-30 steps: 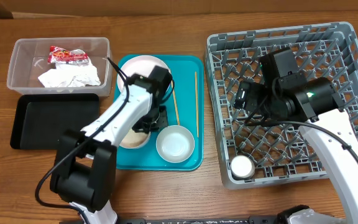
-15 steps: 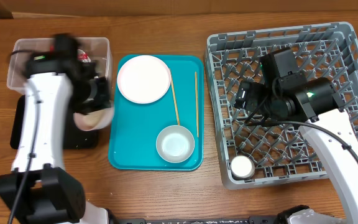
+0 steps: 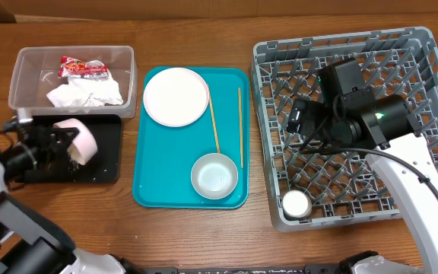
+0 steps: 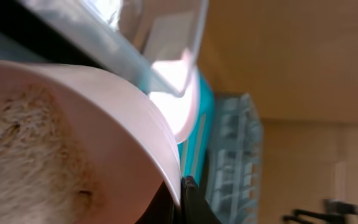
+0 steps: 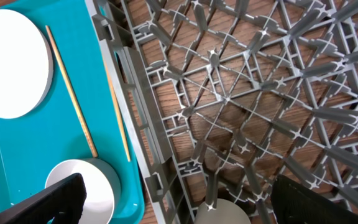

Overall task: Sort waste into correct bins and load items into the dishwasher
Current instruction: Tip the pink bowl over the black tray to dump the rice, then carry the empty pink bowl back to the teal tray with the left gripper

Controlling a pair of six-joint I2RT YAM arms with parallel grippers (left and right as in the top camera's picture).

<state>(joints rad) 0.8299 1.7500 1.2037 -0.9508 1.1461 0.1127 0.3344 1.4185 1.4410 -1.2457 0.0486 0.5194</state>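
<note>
The left tool [image 3: 64, 141] sits at about 9 o'clock on the wooden worktop [image 3: 204, 23], clamped on the rim of a pink bowl [image 3: 82, 141], which it holds tipped on its side over the black tray [image 3: 97, 172]. The left wrist view is filled at its lower left by the bowl's inner wall, where a blurred, grainy, pale brown patch of food scraps [image 4: 30, 155] clings, and two dark fingers show pressed at the rim. At 12 o'clock from the black tray, just beside it, stands the clear tub [image 3: 29, 76]. Inside it lie a crumpled white paper napkin [image 3: 86, 94] and, at the napkin's 12 o'clock, a red-and-white wrapper [image 3: 82, 68]. A teal tray [image 3: 166, 167] lies at the centre of the worktop, carrying a white plate [image 3: 176, 97] at its 11 o'clock corner, a white bowl [image 3: 214, 175] upright near 5 o'clock, and two wooden chopsticks [image 3: 213, 122] lying apart from each other along its 3 o'clock side. The grey dish rack [image 3: 261, 137] takes up the 3 o'clock half of the worktop, and a small white cup [image 3: 296, 203] stands at its 7 o'clock corner. The right tool [image 5: 178, 193] hangs over the rack's lattice floor with its fingers spread wide and nothing between them.
</note>
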